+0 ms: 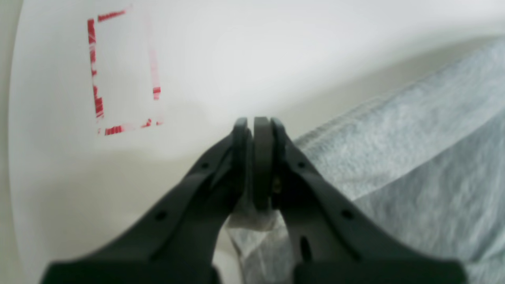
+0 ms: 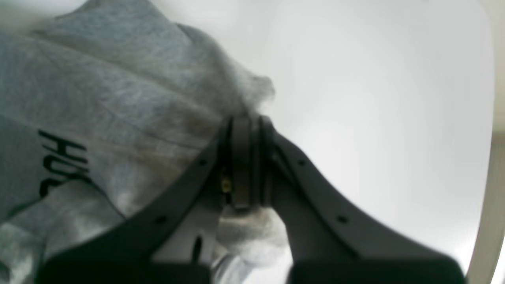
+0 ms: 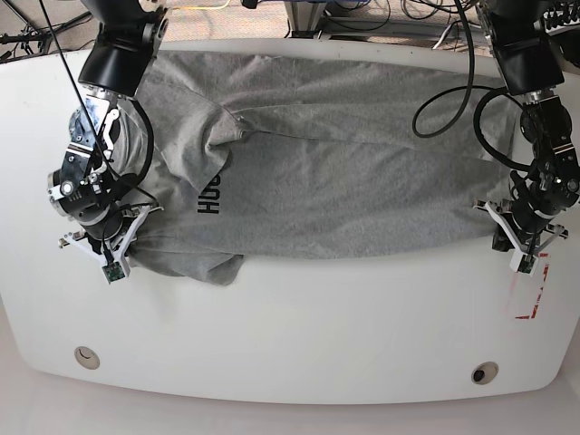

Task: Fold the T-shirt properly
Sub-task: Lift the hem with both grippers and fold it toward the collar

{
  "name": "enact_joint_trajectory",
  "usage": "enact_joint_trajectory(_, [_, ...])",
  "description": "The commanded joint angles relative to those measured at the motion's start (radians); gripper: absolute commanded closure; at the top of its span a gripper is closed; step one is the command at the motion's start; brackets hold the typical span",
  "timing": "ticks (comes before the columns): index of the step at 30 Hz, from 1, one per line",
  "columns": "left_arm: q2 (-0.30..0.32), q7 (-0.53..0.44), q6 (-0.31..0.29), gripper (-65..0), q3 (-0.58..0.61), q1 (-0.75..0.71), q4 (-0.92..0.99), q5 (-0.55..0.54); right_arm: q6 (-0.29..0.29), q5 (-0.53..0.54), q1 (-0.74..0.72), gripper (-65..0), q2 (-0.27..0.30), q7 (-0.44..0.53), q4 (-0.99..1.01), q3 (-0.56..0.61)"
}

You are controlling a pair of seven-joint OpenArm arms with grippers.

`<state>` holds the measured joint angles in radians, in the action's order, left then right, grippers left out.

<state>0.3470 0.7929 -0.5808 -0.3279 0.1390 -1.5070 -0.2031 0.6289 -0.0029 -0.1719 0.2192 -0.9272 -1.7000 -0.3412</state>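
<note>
The light grey T-shirt (image 3: 344,181) lies spread across the white table (image 3: 299,317), with black lettering (image 3: 210,195) near its left part and a fold bunched at its lower left. In the base view my left gripper (image 3: 498,227) sits at the shirt's right edge. The left wrist view shows this gripper (image 1: 256,122) shut, with a bit of the T-shirt (image 1: 414,150) pinched between its fingers. My right gripper (image 3: 136,222) is at the shirt's left edge. It (image 2: 246,120) is shut on bunched cloth of the T-shirt (image 2: 98,90), beside the lettering (image 2: 63,161).
A broken red tape rectangle (image 3: 535,290) marks the table just in front of the left gripper, and the same red tape (image 1: 94,71) shows in the left wrist view. Two round holes (image 3: 87,356) (image 3: 484,372) sit near the front edge. Cables (image 3: 444,100) hang at the back right.
</note>
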Motion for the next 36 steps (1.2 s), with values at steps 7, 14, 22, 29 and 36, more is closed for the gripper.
enact_joint_trajectory(7, [0.017, -0.022, -0.055, 0.0, -0.056, -0.080, -0.083, -0.006, -0.004, -0.001, 0.101, 0.0, -0.016, -0.026, -0.137, -0.011])
enact_joint_trajectory(14, [0.036, -0.022, -0.081, 0.0, -0.083, -0.140, -0.086, -0.006, -0.004, 0.001, 0.185, 0.0, -0.042, -0.029, -0.185, -0.063])
enact_joint_trajectory(22, [0.037, -0.022, -0.097, 0.0, -0.110, -0.213, -0.146, -0.006, -0.004, 0.001, 0.263, 0.0, -0.060, -0.069, -0.245, -0.098])
enact_joint_trajectory(29, [0.039, -0.002, -0.117, 0.0, -0.127, -0.275, -0.186, -0.005, -0.004, 0.001, 0.321, 0.0, -0.065, -0.094, -0.272, -0.101])
enact_joint_trajectory(36, [0.054, 0.056, -0.117, 0.0, -0.155, -0.325, -0.200, -0.006, -0.004, -0.001, 0.372, 0.0, -0.088, -0.094, -0.272, -0.101])
